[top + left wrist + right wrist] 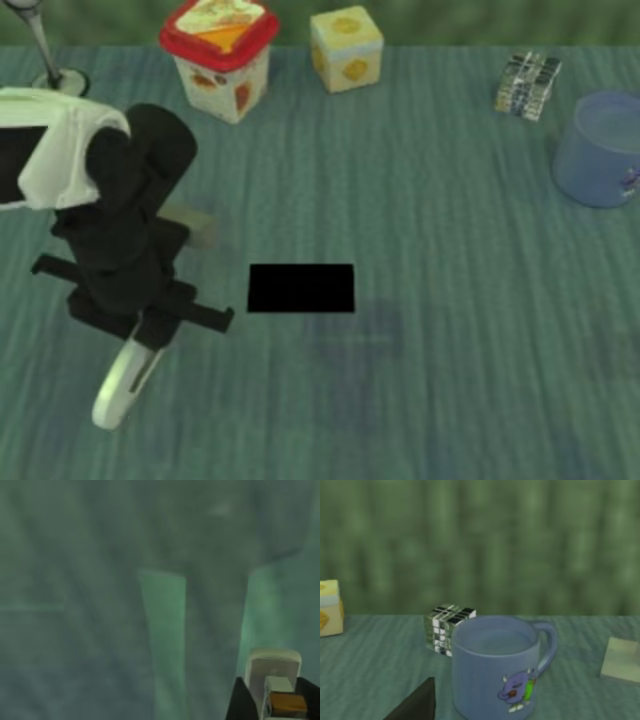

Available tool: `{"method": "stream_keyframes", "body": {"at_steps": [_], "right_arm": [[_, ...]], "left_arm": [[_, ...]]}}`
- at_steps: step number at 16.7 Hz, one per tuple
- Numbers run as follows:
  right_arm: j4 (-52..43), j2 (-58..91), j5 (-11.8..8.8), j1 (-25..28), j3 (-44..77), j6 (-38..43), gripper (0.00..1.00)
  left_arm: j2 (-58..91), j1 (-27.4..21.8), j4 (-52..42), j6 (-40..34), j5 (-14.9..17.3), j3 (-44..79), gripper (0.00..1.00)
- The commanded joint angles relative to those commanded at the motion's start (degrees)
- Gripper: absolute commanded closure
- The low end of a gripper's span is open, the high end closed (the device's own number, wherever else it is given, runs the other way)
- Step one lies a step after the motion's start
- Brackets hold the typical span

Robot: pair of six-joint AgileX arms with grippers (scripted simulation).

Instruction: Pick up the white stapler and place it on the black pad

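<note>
At the far left of the top view you see a clear glass with a thin stem (pixel 45 55) near the back edge of the green table (pixel 470 380). Just below it your left arm reaches in, and the left gripper (pixel 150 338) hangs over the left front part of the table. Its 2 fingers are narrow and closed around the slim white stapler with rounded ends (pixel 122 385), which sticks out from the gripper toward the front edge, tilted a little. In the left wrist view you see the end of this stapler (pixel 276 680) between the dark fingers (pixel 241 702), with blurred green table behind it.

The flat black rectangular pad (pixel 301 288) lies to the right of the gripper, apart from the stapler and not touching it.

At the back edge stand a white tub with a red lid (pixel 220 55) and, right of it, a pale yellow cube-shaped box (pixel 346 48). Farther right is a small black-and-white puzzle cube (pixel 527 85), and near the right edge a blue mug with a cartoon figure (pixel 600 150).

Your right gripper does not show in the top view; the right wrist view shows only a dark tip beside the mug (pixel 495 675), so you cannot tell its opening.
</note>
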Motion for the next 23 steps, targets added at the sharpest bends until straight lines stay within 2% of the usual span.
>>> {"method": "stream_keyframes", "body": {"at_steps": [5,13,17,23], "right_arm": [[0.00,0.00,0.00,0.00,0.00,0.00,0.00],[0.00,0.00,0.00,0.00,0.00,0.00,0.00],[0.00,0.00,0.00,0.00,0.00,0.00,0.00],[0.00,0.00,0.00,0.00,0.00,0.00,0.00]], "left_arm": [[-4.95,0.54,-12.34,-0.10,-0.01,7.03,1.00],[-3.65,-0.70,-14.11,2.04,-0.16,9.83,1.00],[5.01,-4.97,-17.30,12.60,-0.75,21.13,1.00],[21.58,-13.49,-23.12,36.91,-1.88,47.93,1.00]]}}
